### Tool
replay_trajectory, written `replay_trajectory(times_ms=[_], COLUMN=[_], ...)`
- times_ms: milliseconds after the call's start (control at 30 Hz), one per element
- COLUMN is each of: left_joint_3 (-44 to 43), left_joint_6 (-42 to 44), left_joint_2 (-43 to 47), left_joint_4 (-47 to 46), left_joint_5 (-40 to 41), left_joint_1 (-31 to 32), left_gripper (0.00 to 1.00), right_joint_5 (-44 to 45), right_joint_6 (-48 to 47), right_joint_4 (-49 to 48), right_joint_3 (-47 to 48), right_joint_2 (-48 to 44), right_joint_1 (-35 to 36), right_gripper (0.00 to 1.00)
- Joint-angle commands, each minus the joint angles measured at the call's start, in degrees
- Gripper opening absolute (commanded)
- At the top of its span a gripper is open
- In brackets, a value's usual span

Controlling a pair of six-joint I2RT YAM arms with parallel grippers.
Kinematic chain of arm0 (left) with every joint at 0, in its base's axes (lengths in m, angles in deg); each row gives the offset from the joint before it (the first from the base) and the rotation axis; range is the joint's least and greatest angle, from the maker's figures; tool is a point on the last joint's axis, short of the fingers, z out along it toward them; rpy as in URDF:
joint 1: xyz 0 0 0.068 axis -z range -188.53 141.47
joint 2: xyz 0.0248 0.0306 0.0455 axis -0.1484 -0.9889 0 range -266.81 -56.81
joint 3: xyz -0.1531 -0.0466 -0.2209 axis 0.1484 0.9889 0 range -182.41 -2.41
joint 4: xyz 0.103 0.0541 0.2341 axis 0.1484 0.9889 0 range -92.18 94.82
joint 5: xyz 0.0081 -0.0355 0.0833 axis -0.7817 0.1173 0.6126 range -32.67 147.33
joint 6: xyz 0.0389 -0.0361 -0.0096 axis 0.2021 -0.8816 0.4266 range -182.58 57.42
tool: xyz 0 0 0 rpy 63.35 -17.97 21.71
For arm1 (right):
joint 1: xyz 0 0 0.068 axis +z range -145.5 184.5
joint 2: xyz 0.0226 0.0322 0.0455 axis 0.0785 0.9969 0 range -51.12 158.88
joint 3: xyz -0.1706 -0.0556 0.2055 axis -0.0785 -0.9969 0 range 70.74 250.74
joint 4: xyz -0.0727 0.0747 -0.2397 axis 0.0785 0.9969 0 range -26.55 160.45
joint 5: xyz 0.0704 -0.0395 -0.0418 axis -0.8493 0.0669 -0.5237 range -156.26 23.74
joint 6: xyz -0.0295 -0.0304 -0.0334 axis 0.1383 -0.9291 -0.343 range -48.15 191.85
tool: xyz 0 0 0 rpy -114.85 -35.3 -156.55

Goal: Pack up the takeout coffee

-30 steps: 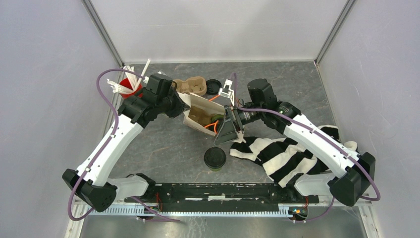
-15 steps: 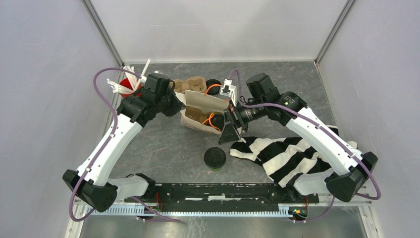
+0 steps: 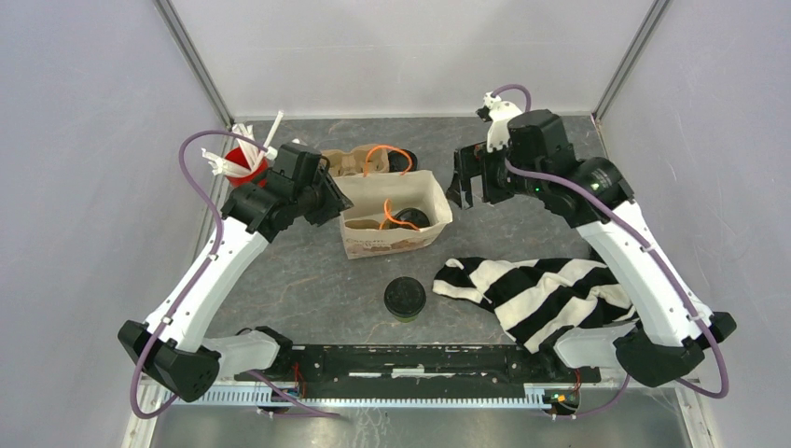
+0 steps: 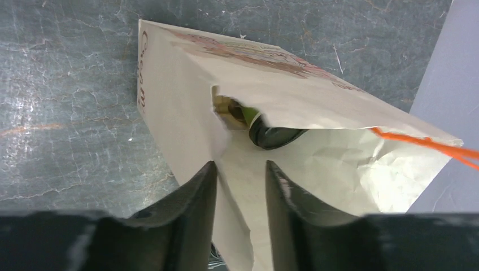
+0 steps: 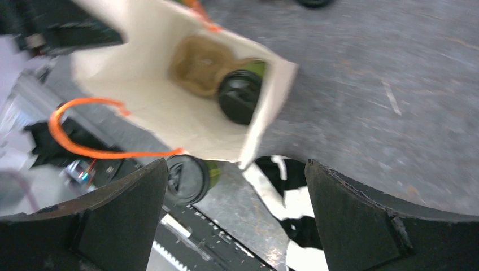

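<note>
An open cream paper bag [image 3: 371,241] with orange handles stands mid-table. Inside it a green cup with a black lid [image 3: 411,219] sits in a brown pulp carrier; it also shows in the right wrist view [image 5: 240,96] and in the left wrist view [image 4: 274,135]. A second green lidded cup [image 3: 405,299] stands on the table in front of the bag and shows in the right wrist view [image 5: 189,178]. My left gripper [image 3: 333,200] is opening at the bag's left edge [image 4: 240,186]. My right gripper [image 3: 469,177] is open and empty, raised to the right of the bag.
A red cup with white straws [image 3: 244,161] stands at the back left. Another brown carrier [image 3: 347,161] and a loose black lid [image 3: 404,161] lie behind the bag. A black-and-white striped cloth [image 3: 541,294] lies at the right front.
My right gripper moved up and back to the right. The bag went from tilted to standing upright and open. The left gripper began to open.
</note>
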Motion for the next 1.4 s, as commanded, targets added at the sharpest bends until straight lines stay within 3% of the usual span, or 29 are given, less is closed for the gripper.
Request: replay_trajectory(times_ms=[0,67,200,467,567,700,800,933,1133,1233,1367], left_joint_3=[-0.64,-1.80,-6.21,-16.20,-17.77,-16.71,-13.37,-10.45,-8.97,-8.67,-11.60], left_joint_6=[5.42,8.30,15.22,26.71,30.04,30.99,31.42,31.46,29.01,27.18,24.88], left_joint_2=[2.16,2.24,1.62,-3.32,-7.14,-9.30,-8.45,-7.75,-7.14,-6.03,-4.78], left_joint_4=[-0.73,-0.10,2.87,5.48,3.64,-0.38,-5.24,-7.81,-8.94,-11.35,-11.04], left_joint_5=[-1.32,-1.42,1.58,8.32,5.43,-4.37,-13.10,-16.38,-18.93,-21.70,-19.22], left_joint_1=[-0.37,-0.37,-0.37,-1.25,-2.08,-3.03,-3.79,-4.31,-4.34,-4.37,-4.37], left_gripper=[0.50,0.59,0.77,0.92,0.92,0.90,0.89,0.83,0.78,0.86,0.90], right_joint_5=[-1.12,-5.32,-10.79,-9.58,-4.06,-1.51,-0.51,-1.39,-5.37,-4.71,-4.93], right_joint_6=[2.72,2.04,1.10,-2.06,-4.08,-7.44,-9.71,-13.24,-16.15,-16.20,-16.30], right_joint_4=[-5.05,-9.54,-12.03,-13.47,-13.03,-12.13,-10.59,-11.37,-17.28,-18.24,-18.60], right_joint_3=[-6.51,-8.55,-3.91,-2.18,1.07,9.07,18.62,24.80,19.28,18.07,18.32], right_joint_2=[2.14,3.57,9.21,14.48,17.52,24.40,30.63,35.41,32.64,31.51,31.73], right_joint_1=[0.26,0.24,0.56,2.32,2.36,2.27,2.31,2.05,1.88,1.84,1.91], right_gripper=[0.98,0.98,0.98,0.98,0.96,0.81,0.80,0.80,0.84,0.87,0.88])
